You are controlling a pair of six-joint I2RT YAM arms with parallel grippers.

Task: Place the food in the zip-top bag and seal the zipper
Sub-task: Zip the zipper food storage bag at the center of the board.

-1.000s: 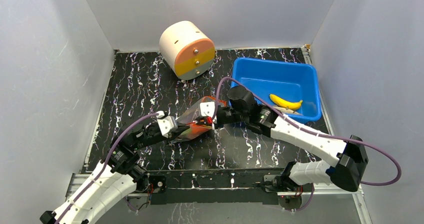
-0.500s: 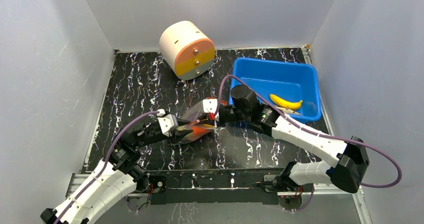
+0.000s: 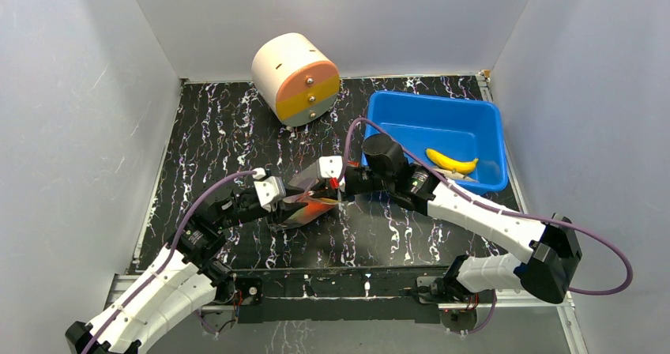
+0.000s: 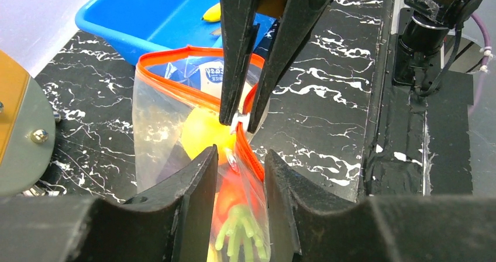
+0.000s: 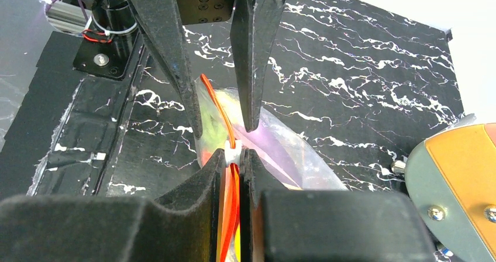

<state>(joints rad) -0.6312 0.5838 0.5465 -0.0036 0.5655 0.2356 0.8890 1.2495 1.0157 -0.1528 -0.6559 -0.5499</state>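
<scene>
Loosened since a second ago, our left gripper straddles the part-filled zip-top bag mid-table, jaws apart; our right gripper pinches the zipper, mouth half open, banana unbagged in the bin.

Left fingers opened around the zip-top bag.

The only marking is small blue print on a white patch of plastic film, seen at the mouth of the clear zip-top bag in the left wrist view. It is too blurred to read.
</scene>
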